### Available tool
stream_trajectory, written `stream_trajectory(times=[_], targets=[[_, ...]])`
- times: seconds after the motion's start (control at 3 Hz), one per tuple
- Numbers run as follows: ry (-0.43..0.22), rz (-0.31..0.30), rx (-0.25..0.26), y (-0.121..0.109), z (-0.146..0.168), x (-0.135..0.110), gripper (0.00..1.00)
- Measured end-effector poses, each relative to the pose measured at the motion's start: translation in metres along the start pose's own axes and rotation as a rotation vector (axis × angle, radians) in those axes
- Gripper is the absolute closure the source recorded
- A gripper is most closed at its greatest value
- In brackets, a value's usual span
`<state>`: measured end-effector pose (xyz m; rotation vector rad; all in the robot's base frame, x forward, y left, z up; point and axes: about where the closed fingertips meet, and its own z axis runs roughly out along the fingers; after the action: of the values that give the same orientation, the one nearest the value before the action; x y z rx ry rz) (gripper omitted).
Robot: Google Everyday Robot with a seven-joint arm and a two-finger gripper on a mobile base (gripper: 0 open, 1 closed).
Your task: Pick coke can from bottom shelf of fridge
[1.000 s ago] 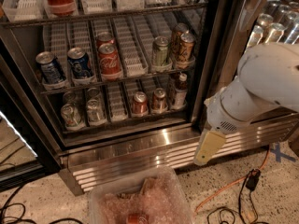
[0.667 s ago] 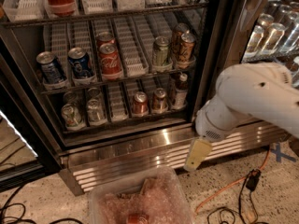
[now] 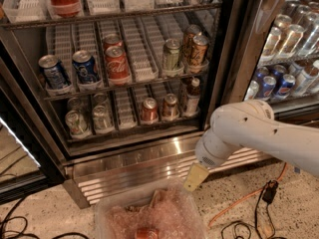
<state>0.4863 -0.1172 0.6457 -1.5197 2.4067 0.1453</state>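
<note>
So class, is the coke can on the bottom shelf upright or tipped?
Upright: coke can stands silver top up. Gripper hangs low outside the fridge.

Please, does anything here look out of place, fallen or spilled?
In the fridge nothing stands out: the coke can stands upright on the bottom shelf. The one odd thing is a red can lying in the clear bin on the floor. The gripper hangs just above that bin, and loose cables trail nearby.

My pale tan gripper (image 3: 195, 177) hangs by the ribbed steel base of the fridge (image 3: 129, 159) (dark frame above). The coke can (image 3: 149, 109) seems red and silver-topped. The bottom shelf (image 3: 124, 116) has white ribbed dividers.
</note>
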Motion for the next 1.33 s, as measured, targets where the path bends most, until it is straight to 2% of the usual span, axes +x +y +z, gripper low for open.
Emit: stream_trajectory(times=[0.33, 1.0, 1.33], targets=[[-0.053, 0.073, -0.007, 0.0, 0.027, -0.007, 0.0], [-0.07, 0.082, -0.011, -0.006, 0.036, -0.014, 0.0], [-0.106, 0.091, 0.034, -0.016, 0.049, -0.038, 0.0]])
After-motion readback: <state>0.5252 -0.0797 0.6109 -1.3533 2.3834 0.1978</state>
